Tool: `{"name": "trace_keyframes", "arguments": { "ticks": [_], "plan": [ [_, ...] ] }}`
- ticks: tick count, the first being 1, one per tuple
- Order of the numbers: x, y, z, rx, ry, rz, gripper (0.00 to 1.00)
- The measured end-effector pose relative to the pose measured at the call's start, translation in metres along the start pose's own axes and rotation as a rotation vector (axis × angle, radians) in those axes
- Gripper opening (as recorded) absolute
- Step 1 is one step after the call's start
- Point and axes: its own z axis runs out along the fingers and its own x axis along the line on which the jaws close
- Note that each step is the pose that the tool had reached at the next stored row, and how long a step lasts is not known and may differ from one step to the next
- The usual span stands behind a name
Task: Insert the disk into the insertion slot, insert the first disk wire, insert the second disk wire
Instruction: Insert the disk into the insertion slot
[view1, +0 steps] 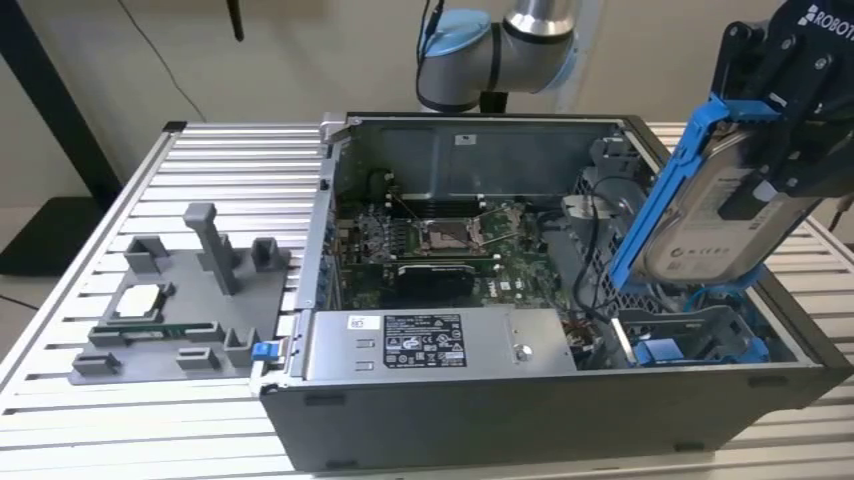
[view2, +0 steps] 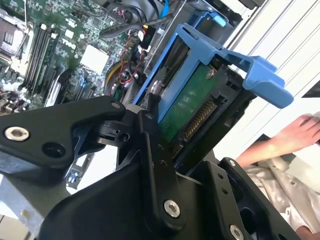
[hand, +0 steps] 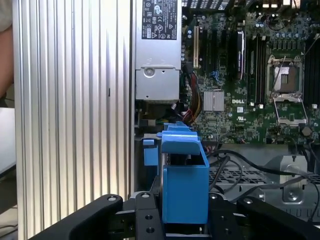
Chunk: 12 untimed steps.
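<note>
pincer (view1: 774, 180): pinching the disk (view1: 701, 215) near its upper end
disk axis: standing steeply, top leaning toward the exterior view's right, lower end pointing down into the computer case (view1: 441, 420)
disk vs pincer: hanging mostly below it
insertion slot (view1: 683, 322): sitting just under the disk's lower end; judging the disk not yet seated

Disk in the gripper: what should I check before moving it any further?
1. Grip: gripper shut on the disk, at its blue caddy: ok.
2. Disk in the insertion slot: not ok; it hangs tilted above the case.
3. Disk lined up with the slot: cannot tell.
4. The black cables clear of the slot: cannot tell.
5. People clear: not ok; a hand shows in the second wrist view.
</note>
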Motion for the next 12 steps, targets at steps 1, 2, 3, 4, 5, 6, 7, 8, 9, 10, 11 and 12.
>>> {"name": "trace_keyframes", "arguments": {
  "ticks": [1, 2, 3, 4, 5, 6, 7, 8, 9, 10, 11, 12],
  "plan": [
    [0.0000, 0.0000, 0.0008, 0.0000, 0.0000, 0.000, 0.00],
    [0.0000, -0.0001, 0.0017, 0.0000, 0.0000, 0.000, 0.00],
    [0.0000, -0.0001, 0.0026, 0.0000, 0.0000, 0.000, 0.00],
    [0.0000, -0.0001, 0.0033, 0.0000, 0.0001, 0.000, 0.00],
    [0.0000, -0.0002, 0.0041, 0.0000, 0.0000, 0.000, 0.00],
    [0.0000, -0.0002, 0.0049, 0.0000, -0.0001, 0.000, 0.00],
    [0.0000, -0.0002, 0.0053, 0.0000, 0.0000, 0.000, 0.00],
    [0.0000, -0.0002, 0.0053, 0.0000, 0.0000, 0.000, 0.00],
    [0.0000, -0.0002, 0.0054, 0.0000, 0.0001, 0.000, 0.00],
    [0.0000, -0.0002, 0.0053, 0.0000, 0.0002, 0.000, 0.00],
    [0.0000, -0.0002, 0.0054, 0.0000, 0.0001, 0.000, 0.00],
    [0.0000, -0.0002, 0.0059, 0.0000, -0.0001, 0.000, 0.00]
  ]
}}
